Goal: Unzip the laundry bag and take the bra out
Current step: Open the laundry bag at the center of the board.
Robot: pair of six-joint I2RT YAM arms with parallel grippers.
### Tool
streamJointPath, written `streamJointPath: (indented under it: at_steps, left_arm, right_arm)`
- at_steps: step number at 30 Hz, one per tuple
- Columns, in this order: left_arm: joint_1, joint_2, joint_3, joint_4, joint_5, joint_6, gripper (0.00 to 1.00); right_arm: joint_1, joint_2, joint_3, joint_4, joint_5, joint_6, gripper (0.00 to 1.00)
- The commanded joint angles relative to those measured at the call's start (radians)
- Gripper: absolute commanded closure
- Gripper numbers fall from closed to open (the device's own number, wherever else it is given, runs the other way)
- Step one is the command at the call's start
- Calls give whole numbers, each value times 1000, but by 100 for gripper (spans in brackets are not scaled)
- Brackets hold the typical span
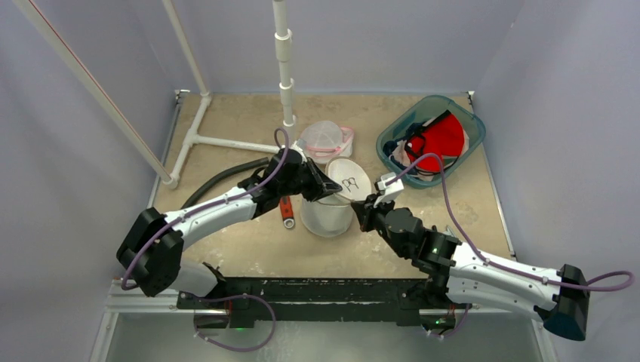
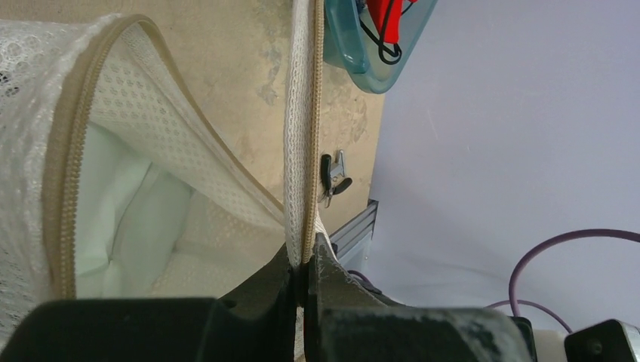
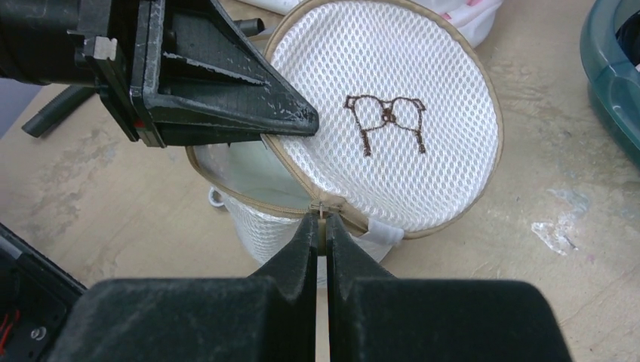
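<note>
Inside a pale-walled enclosure, on a tan table [image 1: 249,249], a white mesh laundry bag [image 1: 326,217] stands upright. Its zip is undone round the rim and its round lid [image 1: 349,179] is swung up and back, with the embroidered bra emblem facing upward.

The left gripper [image 1: 332,187] is closed on the lid's beige zip tape, and in its wrist view that edge runs straight away from the jaws. The right gripper [image 1: 364,208] is clamped on the zipper pull [image 3: 323,210] at the hinge, on the bag's right side.

The bra [image 2: 124,234] lies down inside the bag, visible only as a pale padded fold below the open rim, to the left of and beneath the left gripper's pinch. Its long axis cannot be made out.

The mouth opens upward between the two arms, so any reach must go down through it. The left arm looks the nearer, as its fingers sit right at the opening, though either arm would first have to let go of what it holds. The padding appears soft and likely to compress in a grip.

A teal bin [image 1: 392,130] holding a red garment [image 1: 441,136] sits well apart at the back right. A second, clear mesh bag [image 1: 326,138] lies just beyond the lid.
</note>
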Motion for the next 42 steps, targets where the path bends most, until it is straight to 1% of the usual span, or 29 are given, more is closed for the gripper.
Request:
streamJointPath:
  at_steps: [1,3,4,5,6,8,9,10,14,18,22,25,27,29,32,36,37,39,42]
  left_arm:
    - [30,-52,-9,33,-15,43,100]
    - [29,-53,-1,31,-11,70,100]
    - [30,-55,2,31,-9,86,100]
    - [30,-58,1,32,-5,99,100]
    - [30,-61,-1,33,-2,113,100]
    - [30,-70,-7,34,2,139,100]
    - [31,-76,-10,35,2,154,100]
    - [30,-80,-15,40,4,166,100]
    - [33,-116,-47,67,-13,250,100]
    - [33,-181,-93,117,-64,388,100]
    - [31,-297,-176,217,-105,595,100]
    - [28,-370,-235,279,-114,753,100]
    - [27,-415,-262,308,-96,839,100]
    - [16,-459,-287,335,-86,903,100]
    - [-31,-490,-298,359,-98,989,100]
    - [-114,-493,-288,332,-137,1143,100]
    - [-136,-495,-289,331,-162,1174,100]
    - [-178,-496,-292,334,-254,1226,100]
    - [-241,-489,-299,342,-374,1287,100]
  right_arm:
    - [-3,-25,43,4,-3,-9,100]
    - [-2,-27,60,6,-46,2,63]
    - [-3,-29,73,-1,-63,11,50]
    - [-3,-30,94,-11,-71,21,40]
    - [-2,-33,112,-32,-91,35,34]
    - [-2,-45,139,-74,-128,50,25]
    - [-3,-55,151,-87,-130,57,16]
    - [-3,-67,159,-98,-127,67,12]
    - [-4,-118,168,-121,-78,134,10]
    - [-17,-113,156,-149,-58,206,9]
    - [-85,-125,155,-120,-160,253,9]
    - [-188,-146,180,-117,-286,267,9]
    - [-227,-151,212,-117,-324,272,9]
    - [-233,-150,251,-126,-330,269,10]
    - [-234,-116,315,-161,-333,276,10]
    - [-233,-55,403,-193,-360,300,9]
    - [-234,-41,427,-200,-371,308,9]
    - [-233,0,481,-226,-390,330,9]
    - [-234,77,571,-308,-417,372,9]
